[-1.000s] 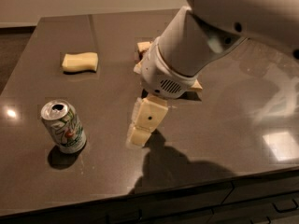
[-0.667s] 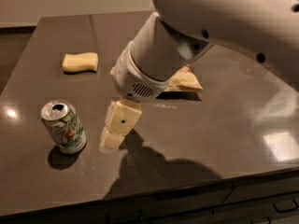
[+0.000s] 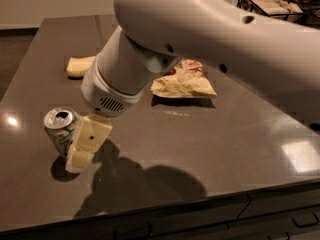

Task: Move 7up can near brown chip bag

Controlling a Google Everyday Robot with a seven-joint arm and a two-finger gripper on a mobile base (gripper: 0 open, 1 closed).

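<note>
The 7up can (image 3: 58,128) stands upright near the front left of the dark table, silver top open, green and white body. My gripper (image 3: 80,151) hangs down from the big white arm, right beside the can's right side, its cream finger (image 3: 90,141) covering part of the can. The brown chip bag (image 3: 183,79) lies flat in the middle of the table, behind and to the right of the can, partly hidden by the arm.
A pale yellow sponge (image 3: 80,65) lies at the back left of the table (image 3: 200,134). A black wire basket (image 3: 267,1) stands at the far right back. The table's front edge runs well below the can.
The arm has swung left. The gripper has moved from the table's middle to the can's right side and now overlaps it.
</note>
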